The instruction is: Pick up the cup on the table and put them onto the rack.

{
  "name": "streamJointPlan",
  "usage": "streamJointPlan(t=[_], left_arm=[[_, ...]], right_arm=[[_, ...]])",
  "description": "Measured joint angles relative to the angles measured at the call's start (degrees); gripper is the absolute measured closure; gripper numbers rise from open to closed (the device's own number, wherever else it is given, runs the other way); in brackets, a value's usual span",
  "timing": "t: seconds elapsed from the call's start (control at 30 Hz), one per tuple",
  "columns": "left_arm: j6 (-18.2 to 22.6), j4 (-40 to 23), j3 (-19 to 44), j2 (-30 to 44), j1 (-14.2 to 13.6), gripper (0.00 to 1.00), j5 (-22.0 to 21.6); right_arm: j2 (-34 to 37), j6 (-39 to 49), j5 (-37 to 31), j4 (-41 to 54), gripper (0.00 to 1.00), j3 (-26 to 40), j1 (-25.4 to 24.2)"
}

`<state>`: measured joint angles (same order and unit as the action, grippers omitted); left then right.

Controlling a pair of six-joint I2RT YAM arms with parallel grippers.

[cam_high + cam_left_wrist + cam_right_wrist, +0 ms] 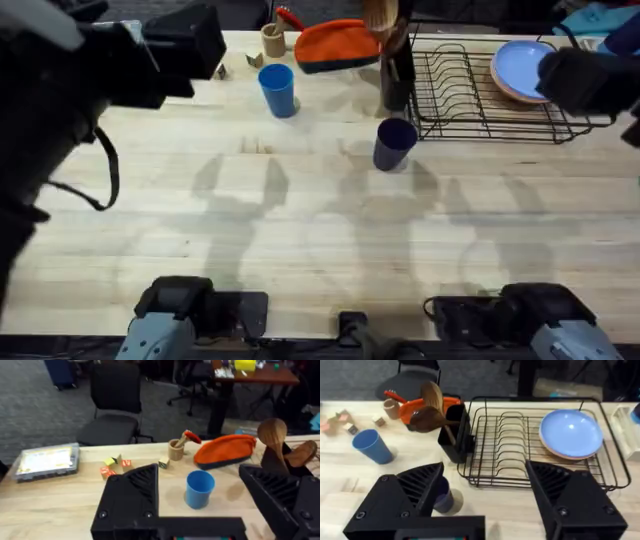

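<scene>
**Both cups on the surface, both grippers spread wide and empty**

The bright blue cup (278,90) stands upright near the far edge of the surface (300,240), just this side of the orange pouch (337,45). The navy cup (394,143) stands upright too, just off the near left corner of the rack (470,100), not on it. In the right wrist view that navy cup (443,496) is half hidden behind a finger (400,497) of the right gripper (490,505), jaws well apart, grasping nothing. The left gripper (210,505) is likewise released, the blue cup (199,489) showing between its fingers farther off. A blue plate (570,434) lies flat in the rack's far right end. Wooden spoons (432,407) stick out of a black holder (454,430) at the rack's left side. Overhead, both arms loom dark and blurred, cut off at the edges.
</scene>
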<state>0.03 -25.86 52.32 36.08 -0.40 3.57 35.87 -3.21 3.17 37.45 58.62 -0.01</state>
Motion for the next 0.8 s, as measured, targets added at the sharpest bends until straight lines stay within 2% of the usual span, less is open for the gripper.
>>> streamJointPlan(t=[0.13, 0.33, 0.43, 0.8], left_arm=[[0.0, -3.3, 3.0, 3.9, 0.0, 0.008, 1.7], [0.0, -4.4, 3.3, 7.2, 0.0, 0.008, 2.7], [0.0, -6.2, 3.3, 7.7, 0.0, 0.008, 2.7], [0.0, -6.6, 3.3, 8.2, 0.0, 0.008, 2.7]], right_arm=[[3.7, -0.4, 2.0, 0.3, 0.007, 2.0, 0.0], [7.0, -0.9, 3.6, 0.8, 0.007, 2.2, 0.0], [7.6, -0.9, 4.2, 2.1, 0.007, 2.2, 0.0], [7.6, -0.9, 5.3, 2.8, 0.007, 2.2, 0.0]])
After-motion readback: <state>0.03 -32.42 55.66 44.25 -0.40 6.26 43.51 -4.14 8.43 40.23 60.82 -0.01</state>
